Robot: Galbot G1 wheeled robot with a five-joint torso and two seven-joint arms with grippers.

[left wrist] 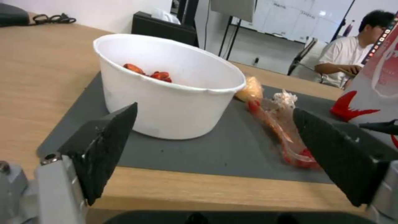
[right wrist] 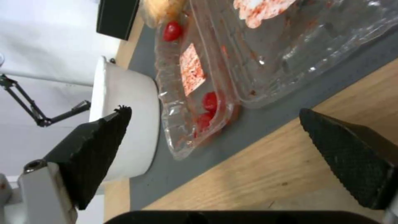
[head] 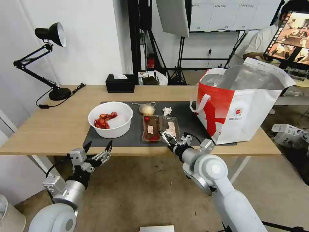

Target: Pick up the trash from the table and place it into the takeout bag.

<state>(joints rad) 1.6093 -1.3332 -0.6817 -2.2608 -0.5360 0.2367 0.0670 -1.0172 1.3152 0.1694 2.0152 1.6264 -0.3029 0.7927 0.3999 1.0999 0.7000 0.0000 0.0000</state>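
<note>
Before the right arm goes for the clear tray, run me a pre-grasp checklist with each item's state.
1. Right tool open: ok, jaws spread wide in the right wrist view.
2. Right tool lined up on the clear twin-compartment plastic tray: ok, it sits at the tray's near edge over the large dark grey mat.
3. Tray free of neighbours: no, a bagged pale yellow item sits against its far edge.
4. Large boxy white takeout bag with red panel open: ok, foil mouth gapes upward.
5. Left tool out of the way: ok, open, short of the light-wood table edge.
6. Tray stiffness under grip: cannot tell.
</note>
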